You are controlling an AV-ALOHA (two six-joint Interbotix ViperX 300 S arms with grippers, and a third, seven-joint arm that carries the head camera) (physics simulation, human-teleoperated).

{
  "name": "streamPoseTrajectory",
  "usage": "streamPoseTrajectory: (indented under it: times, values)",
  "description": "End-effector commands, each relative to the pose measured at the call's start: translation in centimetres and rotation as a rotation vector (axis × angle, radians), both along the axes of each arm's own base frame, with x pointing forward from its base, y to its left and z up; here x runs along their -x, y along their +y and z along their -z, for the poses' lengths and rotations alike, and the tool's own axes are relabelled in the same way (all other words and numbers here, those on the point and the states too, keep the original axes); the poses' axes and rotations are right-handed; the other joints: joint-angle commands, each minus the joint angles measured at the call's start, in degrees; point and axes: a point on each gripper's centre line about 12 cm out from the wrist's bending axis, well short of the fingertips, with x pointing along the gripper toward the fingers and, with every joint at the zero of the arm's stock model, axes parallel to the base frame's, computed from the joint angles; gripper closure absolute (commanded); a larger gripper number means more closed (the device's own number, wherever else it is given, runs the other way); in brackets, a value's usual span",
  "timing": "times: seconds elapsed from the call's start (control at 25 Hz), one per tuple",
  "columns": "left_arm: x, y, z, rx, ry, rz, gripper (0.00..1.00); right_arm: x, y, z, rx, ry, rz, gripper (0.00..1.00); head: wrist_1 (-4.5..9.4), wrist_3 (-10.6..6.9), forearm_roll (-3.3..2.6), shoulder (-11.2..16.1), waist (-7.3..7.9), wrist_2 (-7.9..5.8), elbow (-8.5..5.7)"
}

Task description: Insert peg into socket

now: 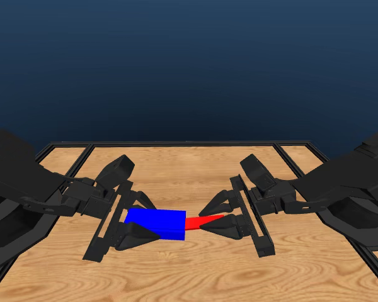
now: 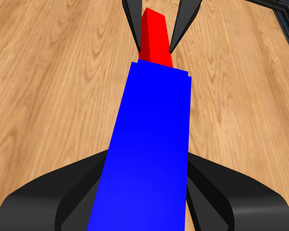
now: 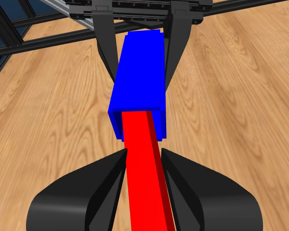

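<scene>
Item: left gripper [image 1: 140, 219], black, two-jaw; jaws clamped on either side of the bright blue rectangular block socket [image 1: 156, 223], held above the wooden table [image 1: 195, 277]. Item: thin bright red flat bar peg [image 1: 205, 221]; its tip sits inside the socket's hollow end, the rest spanning the gap toward the other arm. Item: right gripper [image 1: 213, 217], black, two-jaw; jaws pinched on the peg's outer end. Beyond: dark table frame [image 1: 176, 145].

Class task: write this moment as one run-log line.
left gripper: shut on blue socket | right gripper: shut on red peg | peg tip inside socket's open end | both held above the wooden table
</scene>
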Motion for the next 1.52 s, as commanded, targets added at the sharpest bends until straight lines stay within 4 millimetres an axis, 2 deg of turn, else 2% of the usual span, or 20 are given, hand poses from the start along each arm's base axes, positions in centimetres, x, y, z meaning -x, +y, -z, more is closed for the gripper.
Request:
streamPoseTrajectory:
  times: [0.04, 0.2, 0.28, 0.52, 0.56, 0.92, 1.04, 1.08, 1.12, 1.16, 1.2, 1.24, 1.36, 1.44, 1.48, 1.52]
  values:
    - [-0.2, 0.1, -1.1, 0.008, -0.074, -0.01, 1.0, -3.0, 0.0, -1.5, -0.019, -0.092, 0.007, 1.0, -0.76, -0.56, 0.17, 0.0, 0.89, 0.04, -1.13]
    - [0.0, -0.1, -1.1, 0.015, -0.086, -0.01, 1.0, -4.9, 0.5, -1.2, -0.026, -0.099, -0.006, 1.0, -0.9, -0.97, 0.32, -0.3, 1.6, 0.11, -1.05]
    - [0.3, -0.2, -0.9, 0.016, -0.083, -0.009, 1.0, -5.0, 0.5, -0.9, -0.028, -0.083, -0.011, 1.0, -0.89, -1.18, 0.36, -0.5, 1.83, 0.1, -0.98]
    - [0.2, -0.4, -1.0, 0.018, -0.098, -0.003, 1.0, -6.0, 1.3, -1.6, -0.039, -0.096, -0.033, 1.0, -0.93, -1.85, 0.36, -1.5, 1.91, 0.1, -0.49]
    - [0.0, -0.5, -1.1, 0.017, -0.101, 0.001, 1.0, -5.7, 1.3, -1.4, -0.048, -0.083, -0.029, 0.0, -1.05, -1.77, 0.36, -1.8, 1.93, 0.07, -0.38]
    - [-0.4, -1.2, -1.5, 0.019, -0.119, 0.014, 1.0, -2.6, 1.5, -0.6, -0.1, -0.047, -0.005, 0.0, -1.61, -1.29, 0.31, -4.8, 1.49, 0.1, 0.74]
    - [-0.5, -1.5, -1.4, 0.026, -0.116, 0.014, 1.0, -0.6, 1.6, -0.4, -0.125, -0.06, 0.016, 0.0, -1.99, -0.87, 0.27, -5.5, 1.18, 0.15, 1.05]
    - [-0.4, -1.5, -1.1, 0.024, -0.103, 0.016, 1.0, -0.5, 1.8, -0.8, -0.132, -0.073, 0.014, 0.0, -1.99, -0.78, 0.27, -5.6, 1.13, 0.15, 1.1]
    - [-0.5, -1.6, -1.2, 0.03, -0.107, 0.014, 1.0, 0.1, 2.1, -0.2, -0.131, -0.055, 0.009, 0.0, -2.05, -0.65, 0.26, -5.8, 1.04, 0.2, 1.17]
    - [-0.6, -1.7, -1.2, 0.03, -0.109, 0.016, 1.0, 0.3, 2.3, -0.8, -0.14, -0.071, 0.011, 0.0, -2.08, -0.59, 0.26, -5.9, 0.94, 0.26, 1.21]
    - [-0.6, -1.6, -1.0, 0.031, -0.103, 0.012, 1.0, 1.0, 2.1, 0.3, -0.133, -0.04, 0.018, 0.0, -2.24, -0.57, 0.24, -5.9, 0.85, 0.29, 1.22]
    - [-0.5, -1.9, -1.1, 0.027, -0.105, 0.026, 1.0, 1.1, 2.4, -0.4, -0.141, -0.066, 0.017, 0.0, -2.23, -0.56, 0.23, -6.0, 0.8, 0.31, 1.22]
    - [-0.5, -1.7, -1.0, 0.029, -0.091, 0.02, 1.0, 2.1, 2.2, -0.4, -0.149, -0.069, 0.034, 0.0, -2.28, -0.54, 0.21, -6.0, 0.62, 0.41, 1.19]
    - [-0.6, -1.7, -0.8, 0.028, -0.096, 0.018, 1.0, 2.5, 2.5, 0.2, -0.152, -0.068, 0.04, 0.0, -2.17, -0.53, 0.2, -6.0, 0.58, 0.41, 1.16]
    - [-0.7, -1.8, -1.0, 0.029, -0.104, 0.018, 1.0, 2.4, 2.8, 0.6, -0.154, -0.047, 0.03, 0.03, -2.2, -0.47, 0.21, -6.0, 0.6, 0.42, 1.15]
    - [-0.7, -1.8, -0.8, 0.027, -0.096, 0.02, 1.0, 2.1, 3.2, 0.6, -0.144, -0.057, 0.02, 1.0, -2.12, -0.43, 0.22, -6.0, 0.59, 0.45, 1.16]
